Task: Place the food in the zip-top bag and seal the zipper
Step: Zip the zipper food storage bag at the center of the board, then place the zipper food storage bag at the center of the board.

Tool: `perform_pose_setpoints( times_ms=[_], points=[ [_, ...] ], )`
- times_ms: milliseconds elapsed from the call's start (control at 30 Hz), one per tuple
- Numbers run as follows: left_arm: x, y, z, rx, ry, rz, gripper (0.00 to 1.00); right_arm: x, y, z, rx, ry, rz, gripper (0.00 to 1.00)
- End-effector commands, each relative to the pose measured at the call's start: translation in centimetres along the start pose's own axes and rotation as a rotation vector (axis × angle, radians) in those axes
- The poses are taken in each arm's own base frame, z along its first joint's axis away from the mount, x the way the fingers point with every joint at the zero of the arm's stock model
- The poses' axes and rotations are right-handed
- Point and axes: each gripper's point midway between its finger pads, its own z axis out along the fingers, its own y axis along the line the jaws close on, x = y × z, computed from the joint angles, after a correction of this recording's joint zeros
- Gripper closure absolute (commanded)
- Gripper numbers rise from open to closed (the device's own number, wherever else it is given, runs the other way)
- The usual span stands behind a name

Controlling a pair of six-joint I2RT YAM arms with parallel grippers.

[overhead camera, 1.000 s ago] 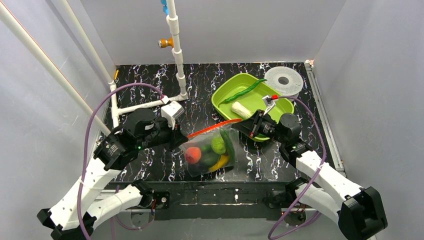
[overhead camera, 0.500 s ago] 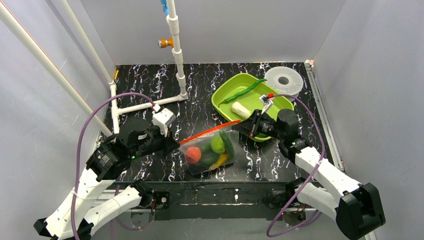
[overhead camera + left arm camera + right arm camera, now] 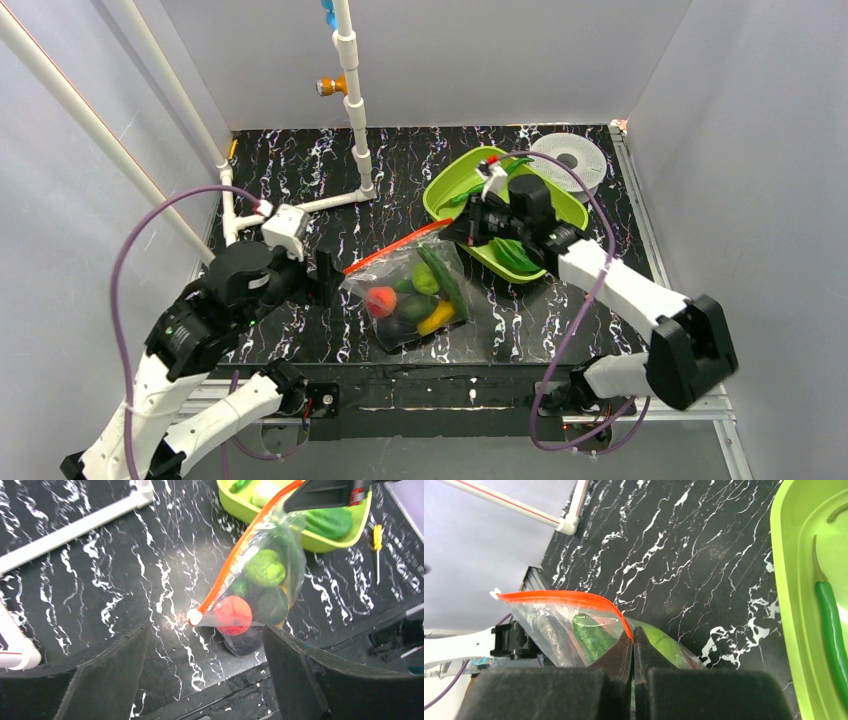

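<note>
Bag (image 3: 415, 300): one, clear, on the table (image 3: 290, 160) at its centre near the front edge, between the two arms. Its zipper (image 3: 395, 250), a single red-orange strip, runs from near left to far right. A white slider (image 3: 194, 616) sits at the left end. Whether the mouth is sealed cannot be told.

Right gripper (image 3: 633, 636): fingers pressed together on the zipper's right end, holding that corner at the tray's near left rim. Left gripper (image 3: 328, 276): fingers spread wide, holding nothing, just left of the slider and not touching it.

Contents of the bag: at least five pieces of food (image 3: 265, 567).
- One red-orange fruit (image 3: 380, 300) at the left.
- One round light-green fruit (image 3: 426, 282).
- One cucumber (image 3: 447, 282) along the right side.
- One yellow fruit (image 3: 438, 319).
- One dark-green piece (image 3: 412, 308) in the middle.

A darker piece beneath these is too dim to name.

Tray (image 3: 432, 195): one, lime-green, far right of the bag. It holds three pieces, two long peppers (image 3: 831, 622) and a bok choy (image 3: 515, 256). The right arm crosses above the tray and hides part of them.

Also present:
- One white perforated disc (image 3: 572, 160) behind the tray, partly covered by the right arm.
- One small screwdriver (image 3: 378, 540) on the table at the tray's near side.
- One white pipe frame (image 3: 355, 120) at the far left.
</note>
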Motion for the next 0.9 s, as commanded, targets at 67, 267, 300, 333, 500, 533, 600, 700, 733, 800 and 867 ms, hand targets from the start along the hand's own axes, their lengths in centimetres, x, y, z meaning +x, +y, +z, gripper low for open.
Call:
perform_pose_setpoints(
  times_ms=[67, 267, 300, 333, 500, 533, 600, 700, 733, 800, 867],
  points=[
    [-2.8, 1.8, -3.7, -0.064, -0.133, -0.026, 0.11, -1.8, -1.9, 4.3, 0.109, 0.112, 0.052, 0.99],
    [-2.9, 2.4, -5.3, -0.075, -0.154, -0.045, 0.10, -1.6, -4.0, 8.1, 0.196, 0.218, 0.115, 0.99],
    [-2.8, 2.5, -5.4, -0.075, -0.156, -0.046, 0.10, -1.4, -4.0, 8.7, 0.198, 0.241, 0.118, 0.99],
    [-2.8, 2.6, -5.6, -0.077, -0.161, -0.046, 0.10, -1.2, -4.0, 9.1, 0.199, 0.262, 0.116, 0.99],
    [-3.0, 2.8, -6.0, -0.081, -0.188, -0.039, 0.07, -0.3, -2.7, 10.2, 0.160, 0.333, 0.077, 0.91],
    [-3.1, 2.8, -6.0, -0.080, -0.194, -0.038, 0.06, -0.3, -2.6, 10.2, 0.158, 0.334, 0.065, 0.85],
    [-3.3, 2.8, -5.9, -0.080, -0.206, -0.035, 0.06, -0.6, -2.7, 9.6, 0.180, 0.329, 0.035, 0.71],
    [-3.6, 2.7, -5.8, -0.076, -0.214, -0.030, 0.05, -1.7, -3.0, 7.9, 0.243, 0.300, -0.031, 0.49],
    [-3.7, 2.7, -5.8, -0.076, -0.215, -0.030, 0.05, -2.3, -2.7, 7.0, 0.258, 0.285, -0.057, 0.44],
    [-3.8, 2.6, -5.8, -0.073, -0.216, -0.027, 0.05, -3.4, -2.2, 4.9, 0.289, 0.246, -0.109, 0.34],
    [-3.9, 2.6, -5.7, -0.071, -0.218, -0.026, 0.05, -4.1, -2.0, 2.9, 0.324, 0.212, -0.157, 0.27]
  ],
)
